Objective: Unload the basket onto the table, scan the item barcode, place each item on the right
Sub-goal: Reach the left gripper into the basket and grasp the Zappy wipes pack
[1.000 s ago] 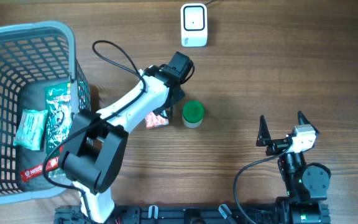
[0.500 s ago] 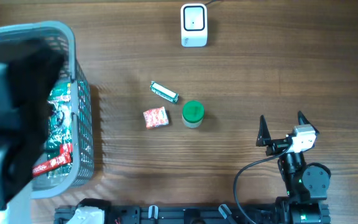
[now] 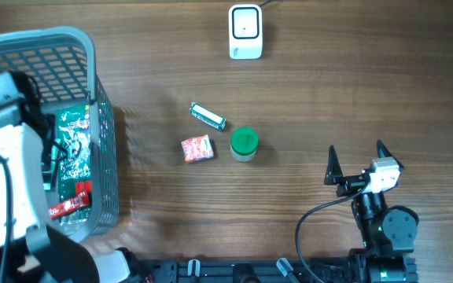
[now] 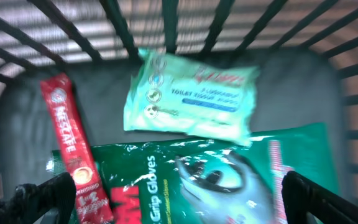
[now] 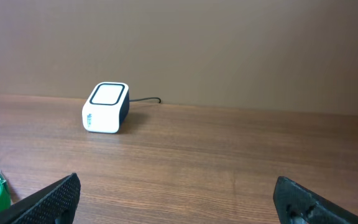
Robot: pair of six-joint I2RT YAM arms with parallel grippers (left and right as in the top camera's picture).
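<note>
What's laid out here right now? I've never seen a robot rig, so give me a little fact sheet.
scanner: white box, cabled, at the far edge of the table
loose items: green-lidded jar, red packet and stick pack, grouped mid-table
basket: at the left, holding wipes, gloves pack and red sachet
left gripper: open, empty, over the basket's contents
right gripper: open, empty, near front right

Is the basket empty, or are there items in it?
Not empty: the left wrist view shows a wipes pack, a red Nestle stick and a green gloves pack lying inside the basket.
</note>
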